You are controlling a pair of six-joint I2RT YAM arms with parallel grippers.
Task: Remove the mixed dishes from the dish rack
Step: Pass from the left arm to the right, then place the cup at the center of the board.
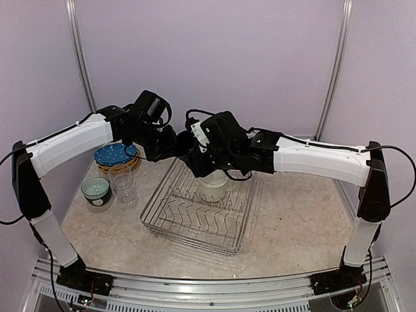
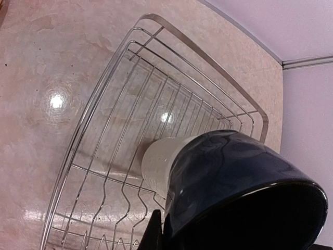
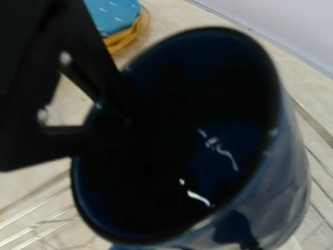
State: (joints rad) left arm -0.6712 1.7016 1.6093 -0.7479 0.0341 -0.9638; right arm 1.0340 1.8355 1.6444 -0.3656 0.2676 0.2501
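The dark navy mug (image 2: 244,177) hangs above the dish rack (image 1: 188,229), and my left gripper (image 1: 184,145) is shut on its rim. In the right wrist view one of the left fingers (image 3: 96,88) reaches down into the mug (image 3: 223,140), whose mouth fills that view. My right gripper (image 1: 200,161) is right against the mug from the other side, and its jaws are hidden. A cream mug (image 1: 213,185) stands in the rack's far part, below the navy one (image 2: 156,166) and to its right.
On the table left of the rack lie a blue speckled plate on yellow plates (image 1: 116,155), a teal-and-white bowl (image 1: 95,188) and a clear glass tumbler (image 1: 123,184). The two arms meet over the rack's far left corner. Walls close in behind and beside.
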